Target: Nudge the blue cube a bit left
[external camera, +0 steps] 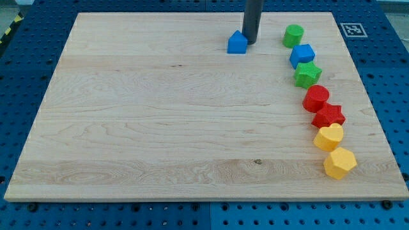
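The pale wooden board [160, 115] is lying flat over a blue perforated table [396, 76], and it is carrying every block; nothing is sitting in any container. A black-and-white marker tag [352, 29] is showing at the board's corner at the view's top right.

My dark rod [252, 19] is coming down from the view's top, and my tip [250, 43] is resting at the board, just at the right side of a small blue block with a peaked, house-like top [237, 43], touching it or very nearly so. I have no jaws, so I am holding nothing; I am only pressing beside this block.

The blue cube [302, 55] is sitting well to the right of my tip, one corner turned toward the view's bottom; it has no clear long axis. It is lying second in a curved row along the board's right side: a green cylinder [293, 35] above it, then below it a green star-shaped block [307, 75], a red rounded block [316, 98], a red star-shaped block [328, 115], a yellow rounded block [328, 137] and a yellow hexagonal block [339, 163].
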`<act>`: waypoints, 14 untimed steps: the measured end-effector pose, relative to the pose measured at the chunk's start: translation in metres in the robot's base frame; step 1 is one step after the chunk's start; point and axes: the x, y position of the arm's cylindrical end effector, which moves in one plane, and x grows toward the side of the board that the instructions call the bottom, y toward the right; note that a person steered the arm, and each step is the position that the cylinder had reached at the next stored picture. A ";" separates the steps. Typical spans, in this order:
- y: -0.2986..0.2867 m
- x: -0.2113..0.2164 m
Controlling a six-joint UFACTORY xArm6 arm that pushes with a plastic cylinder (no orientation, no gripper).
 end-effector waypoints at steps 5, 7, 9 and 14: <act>0.027 -0.083; 0.197 -0.039; 0.177 0.059; 0.132 0.059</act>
